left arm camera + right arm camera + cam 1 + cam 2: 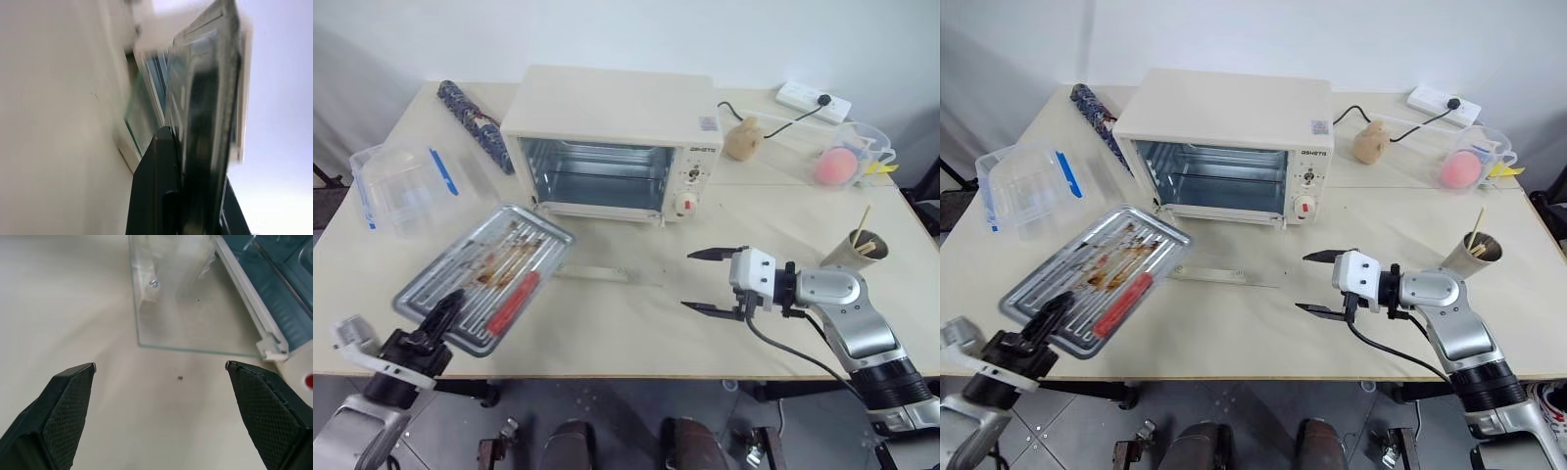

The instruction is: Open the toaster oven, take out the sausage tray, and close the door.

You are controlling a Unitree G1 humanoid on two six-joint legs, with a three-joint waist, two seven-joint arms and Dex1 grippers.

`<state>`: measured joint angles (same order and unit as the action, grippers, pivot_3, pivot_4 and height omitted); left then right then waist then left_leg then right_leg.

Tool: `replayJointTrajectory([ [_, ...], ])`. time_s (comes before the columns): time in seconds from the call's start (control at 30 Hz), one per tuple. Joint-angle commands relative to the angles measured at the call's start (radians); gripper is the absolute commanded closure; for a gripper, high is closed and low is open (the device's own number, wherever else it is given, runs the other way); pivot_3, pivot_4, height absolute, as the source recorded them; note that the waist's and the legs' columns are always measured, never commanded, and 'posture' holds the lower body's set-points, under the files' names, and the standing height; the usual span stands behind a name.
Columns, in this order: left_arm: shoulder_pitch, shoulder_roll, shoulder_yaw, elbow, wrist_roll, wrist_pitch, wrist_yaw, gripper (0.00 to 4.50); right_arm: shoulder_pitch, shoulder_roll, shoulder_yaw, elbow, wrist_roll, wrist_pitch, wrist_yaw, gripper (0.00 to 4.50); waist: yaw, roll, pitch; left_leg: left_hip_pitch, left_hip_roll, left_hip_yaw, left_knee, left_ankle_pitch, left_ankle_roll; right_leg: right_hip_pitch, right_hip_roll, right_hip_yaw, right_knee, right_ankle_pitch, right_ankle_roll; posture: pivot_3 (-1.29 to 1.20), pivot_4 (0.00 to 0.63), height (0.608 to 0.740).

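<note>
**Tray out, oven door down**

At lower left, the left tool (445, 311) is clamped on the sausage tray (489, 274), held tilted before the toaster oven (612, 142). The right tool (713, 281), fingers spread wide and empty, hovers over the table (636, 333) by the lowered door (195, 318).

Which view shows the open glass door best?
The right wrist view: the door lies flat on the table, its edge and corner sharp. The head views show it faintly before the toaster oven. The left wrist view shows it blurred behind the sausage tray.
</note>
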<state>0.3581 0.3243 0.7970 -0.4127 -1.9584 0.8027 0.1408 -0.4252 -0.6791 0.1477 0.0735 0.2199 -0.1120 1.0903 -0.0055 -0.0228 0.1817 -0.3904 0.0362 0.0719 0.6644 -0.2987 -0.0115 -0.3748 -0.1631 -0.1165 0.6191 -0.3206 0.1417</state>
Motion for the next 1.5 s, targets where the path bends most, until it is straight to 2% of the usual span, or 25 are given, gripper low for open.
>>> replayJointTrajectory([
  [0.03,0.012,-0.003,0.059,-0.038,-0.014,-0.034,-0.028,4.5,-0.027,0.018,-0.011,0.031,-0.005,-0.033,0.01,0.04,0.007,0.0,0.0,0.0,0.0,0.0,0.0,0.0,0.0,0.0,0.0,0.0,0.0,0.0,0.0,0.0,0.15,0.74],
  [0.17,-0.001,-0.001,0.097,0.0,-0.014,-0.047,-0.029,4.5,-0.043,0.036,-0.009,0.073,-0.019,-0.061,0.018,0.04,0.01,0.0,0.0,0.0,-0.001,0.002,0.001,-0.001,0.001,0.001,0.0,0.001,-0.001,0.0,0.0,0.0,0.15,0.74],
  [0.27,-0.035,0.006,0.114,0.05,-0.014,-0.044,-0.019,4.5,-0.039,0.043,-0.023,0.095,0.001,-0.084,0.037,0.63,0.006,0.0,0.0,0.0,-0.001,0.006,0.001,-0.001,0.001,0.001,0.0,0.001,-0.001,0.0,0.0,0.0,0.15,0.74],
  [0.63,-0.18,0.053,0.17,0.246,-0.014,-0.025,0.021,4.5,-0.001,0.008,-0.024,0.192,-0.042,-0.173,0.076,4.43,0.004,0.0,0.0,0.0,0.0,0.009,0.001,-0.001,0.001,0.0,0.0,0.001,0.0,0.0,0.0,0.0,0.15,0.74],
  [0.9,-0.269,0.067,0.119,0.36,-0.014,-0.063,0.044,4.5,-0.036,0.072,0.004,0.253,-0.058,-0.184,0.064,4.47,0.003,0.0,0.0,0.002,0.001,0.01,0.001,-0.001,0.0,0.0,0.001,0.001,0.001,0.0,0.0,0.0,0.15,0.74],
  [1.17,-0.302,0.11,0.084,0.496,0.0,-0.062,-0.014,4.5,-0.118,0.185,-0.004,0.278,-0.049,-0.161,0.018,4.47,0.0,0.0,0.0,0.002,0.002,0.011,0.0,-0.002,-0.001,-0.001,0.001,0.001,0.002,0.0,0.0,0.0,0.15,0.74],
  [1.27,-0.311,0.131,0.071,0.551,0.02,-0.043,-0.054,4.5,-0.149,0.222,-0.015,0.215,-0.006,-0.095,0.009,4.47,-0.001,0.0,0.0,0.002,0.002,0.011,0.0,-0.002,-0.001,-0.001,0.001,0.001,0.002,0.0,0.0,0.0,0.15,0.74],
  [1.5,-0.326,0.161,0.058,0.615,0.041,-0.021,-0.104,4.5,-0.189,0.214,-0.046,0.056,0.092,0.075,0.019,4.47,0.001,0.001,0.0,0.002,0.003,0.011,0.0,-0.003,-0.001,-0.001,0.002,0.002,0.003,0.0,0.0,0.0,0.15,0.74],
])
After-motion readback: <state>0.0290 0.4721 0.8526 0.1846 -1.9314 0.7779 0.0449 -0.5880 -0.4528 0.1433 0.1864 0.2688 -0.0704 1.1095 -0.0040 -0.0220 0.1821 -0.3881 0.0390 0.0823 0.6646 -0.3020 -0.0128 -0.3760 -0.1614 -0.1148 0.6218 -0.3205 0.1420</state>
